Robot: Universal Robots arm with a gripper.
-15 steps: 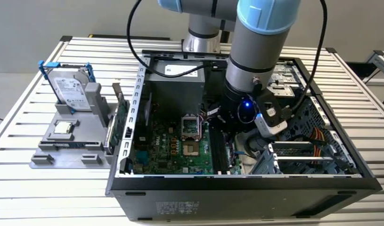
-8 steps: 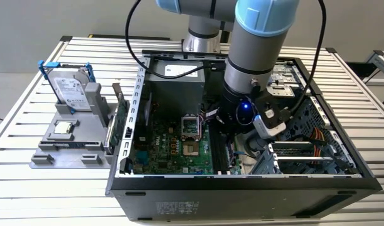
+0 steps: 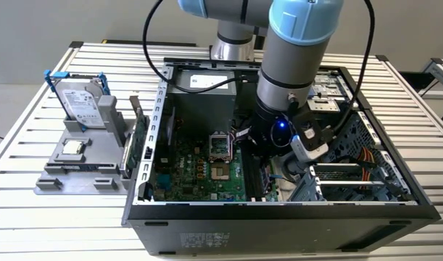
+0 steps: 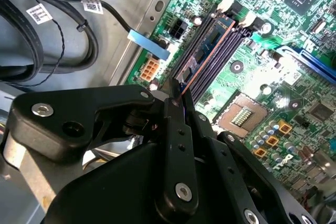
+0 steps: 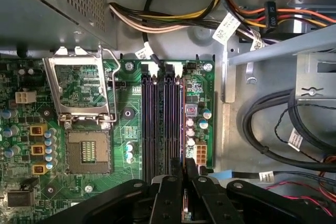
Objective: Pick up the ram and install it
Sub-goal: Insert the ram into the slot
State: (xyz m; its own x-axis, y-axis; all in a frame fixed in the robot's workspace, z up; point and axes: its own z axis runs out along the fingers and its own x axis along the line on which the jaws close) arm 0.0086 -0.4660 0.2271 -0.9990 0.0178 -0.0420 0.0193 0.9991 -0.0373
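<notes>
The ram [image 4: 207,45], a thin dark stick with a blue label and an orange edge, lies lengthwise along the memory slots [image 5: 160,124] of the green motherboard [image 3: 199,168]. My gripper [image 4: 179,95] is deep inside the open computer case [image 3: 279,209] and is shut on the near end of the stick. In the first wrist view the black fingers [image 5: 170,192] close together just below the slots, over the slot nearest the board's edge. I cannot tell whether the stick is fully seated. The wrist [image 3: 279,130] hides the fingers in the exterior view.
The open processor socket [image 5: 86,153] lies beside the slots. Cable bundles [image 5: 273,124] run along the case floor. Outside the case, at the exterior view's left, a grey fixture [image 3: 69,174] carries the hard drive [image 3: 80,103], a small square chip [image 3: 75,145] and an upright green board [image 3: 140,138].
</notes>
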